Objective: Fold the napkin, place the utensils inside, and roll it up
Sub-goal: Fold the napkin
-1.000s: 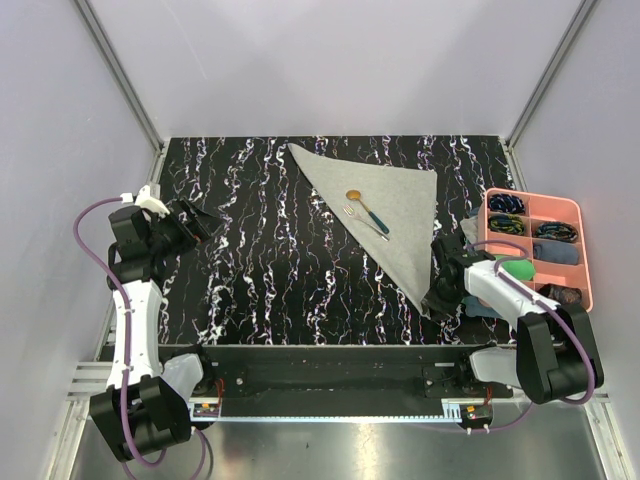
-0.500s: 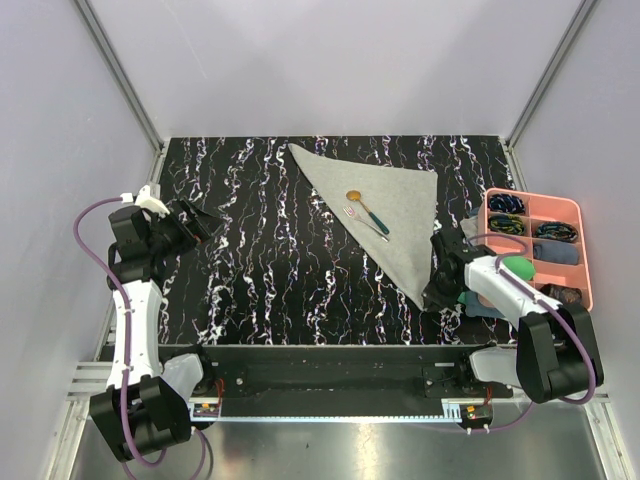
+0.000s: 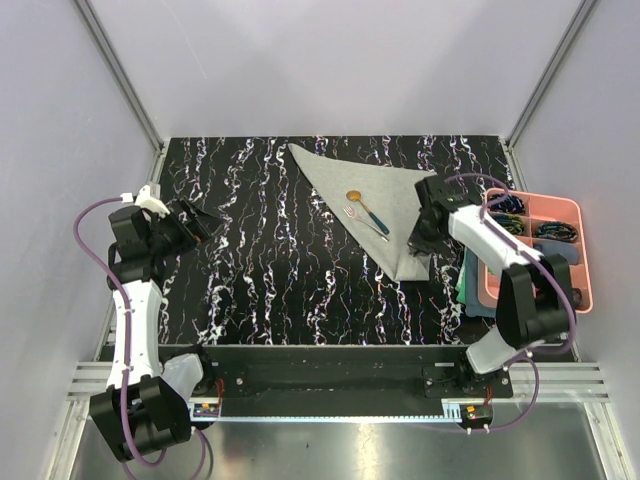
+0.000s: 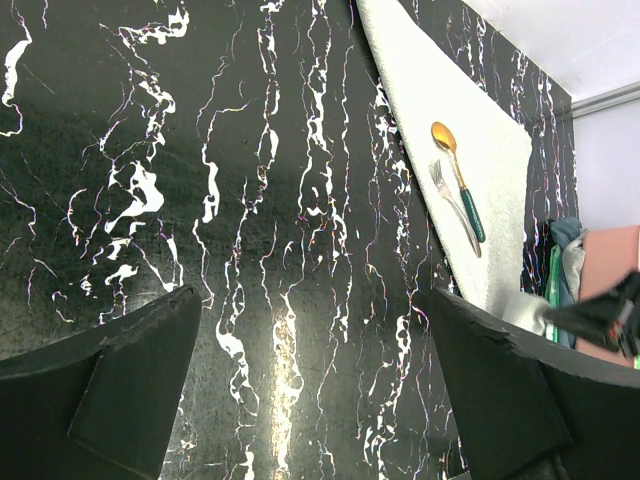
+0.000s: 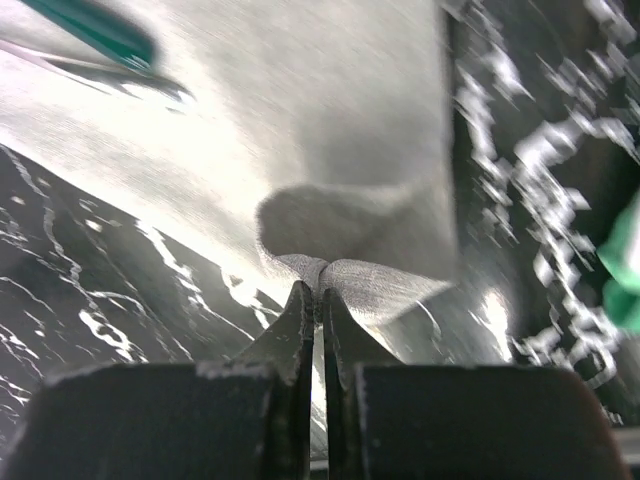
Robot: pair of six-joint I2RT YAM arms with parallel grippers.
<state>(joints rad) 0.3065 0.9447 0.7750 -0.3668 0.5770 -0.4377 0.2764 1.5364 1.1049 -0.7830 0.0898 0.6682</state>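
Note:
The grey-green napkin (image 3: 385, 205) lies folded into a triangle at the back right of the table, with the gold spoon (image 3: 360, 204) and the fork (image 3: 363, 222) on its middle. My right gripper (image 3: 420, 240) is shut on the napkin's near corner and has lifted it back over the cloth; the pinched fold shows in the right wrist view (image 5: 330, 270). My left gripper (image 3: 195, 222) is open and empty at the far left. The napkin (image 4: 455, 110), spoon (image 4: 450, 150) and fork (image 4: 452, 205) also show in the left wrist view.
A pink tray (image 3: 585, 250) with small items stands at the right edge. Folded dark green and teal cloths (image 3: 468, 285) lie beside it, near the right arm. The black marbled table (image 3: 280, 270) lies between the arms.
My right gripper has moved away from the front edge, toward the utensils, carrying the napkin's near corner so the tip folds over. The left arm has not moved.

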